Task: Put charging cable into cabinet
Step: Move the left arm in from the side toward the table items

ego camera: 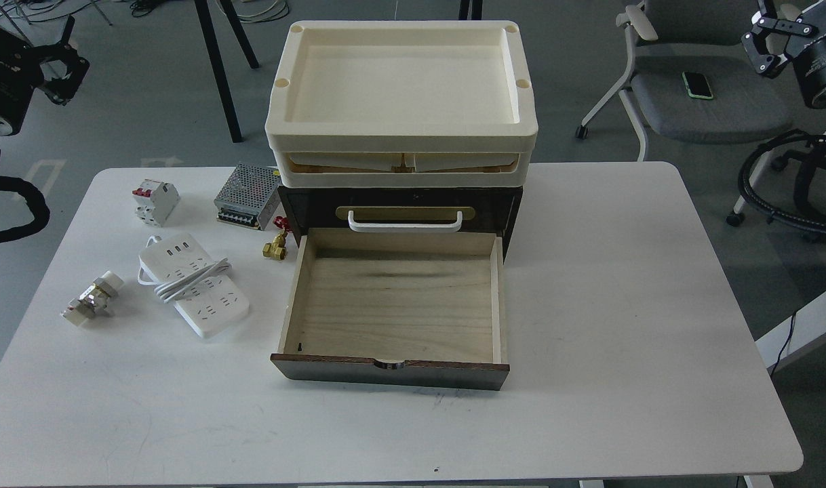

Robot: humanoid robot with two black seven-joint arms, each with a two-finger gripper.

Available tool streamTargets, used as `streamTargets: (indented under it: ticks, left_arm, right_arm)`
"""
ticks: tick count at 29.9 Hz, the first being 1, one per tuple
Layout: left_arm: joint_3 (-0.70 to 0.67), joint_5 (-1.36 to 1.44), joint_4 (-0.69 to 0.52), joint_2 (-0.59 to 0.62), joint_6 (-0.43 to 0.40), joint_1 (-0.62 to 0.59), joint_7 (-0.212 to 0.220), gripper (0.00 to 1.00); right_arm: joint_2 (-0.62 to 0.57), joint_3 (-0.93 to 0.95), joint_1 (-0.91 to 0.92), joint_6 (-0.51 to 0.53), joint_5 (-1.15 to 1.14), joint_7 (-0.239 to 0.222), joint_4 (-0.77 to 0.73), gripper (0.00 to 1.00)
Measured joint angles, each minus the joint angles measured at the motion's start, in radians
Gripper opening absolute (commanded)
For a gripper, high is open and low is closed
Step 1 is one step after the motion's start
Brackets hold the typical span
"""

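The drawer [392, 298] of the cabinet [399, 203] stands open and empty. The charging cable [192, 285] lies on the bench [623, 305], well away from the raised left gripper [64, 64] — ungrasped. Whether either gripper is open cannot be told; the right gripper [769, 41] is far off. Grasp and placement remain.

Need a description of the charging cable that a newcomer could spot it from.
Start at the dark cabinet with its open drawer. On the table left of the drawer lies the charging cable: a long flat white socket strip. Unlike its smaller neighbours, a white cord loops across it.
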Motion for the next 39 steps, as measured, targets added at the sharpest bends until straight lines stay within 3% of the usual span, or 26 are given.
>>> streamTargets:
  ticks: [8,13,16,18,20,24,27,32,39]
  left_arm:
    - [-0.011,-0.063,0.053,-0.055,0.000,-0.003,0.000,1.00]
    - [-0.050,-0.173,0.196,-0.124,0.000,-0.009,-0.012,1.00]
    - [-0.127,-0.187,0.208,-0.162,0.000,-0.013,-0.055,1.00]
    - [-0.180,-0.189,0.155,-0.165,0.000,-0.006,-0.098,1.00]
    - [-0.201,-0.188,0.017,-0.129,0.000,0.019,-0.119,1.00]
    - [-0.210,-0.134,-0.330,0.081,0.000,0.095,-0.130,1.00]
    - [-0.221,0.003,-0.486,0.240,0.000,0.113,-0.133,1.00]
    - [-0.241,0.384,-0.586,0.416,0.000,0.120,-0.159,1.00]
    - [-0.273,1.055,-0.675,0.547,0.000,0.120,-0.186,1.00]
  right_arm:
    - [-0.014,0.043,-0.026,0.000,0.000,0.000,0.020,1.00]
    - [-0.024,0.044,-0.006,0.000,-0.002,0.000,0.065,1.00]
    - [-0.026,0.044,0.007,0.000,-0.002,0.000,0.071,1.00]
    - [-0.026,0.043,0.008,0.000,-0.002,0.000,0.071,1.00]
    - [-0.026,0.044,0.009,0.000,-0.002,0.000,0.072,1.00]
    - [-0.031,0.047,0.009,0.000,-0.001,0.000,0.073,1.00]
    - [-0.054,0.060,0.002,0.000,0.000,0.000,0.073,1.00]
    - [-0.079,0.068,-0.009,0.000,0.000,0.000,0.072,1.00]
    - [-0.102,0.068,-0.013,0.000,0.000,0.000,0.072,1.00]
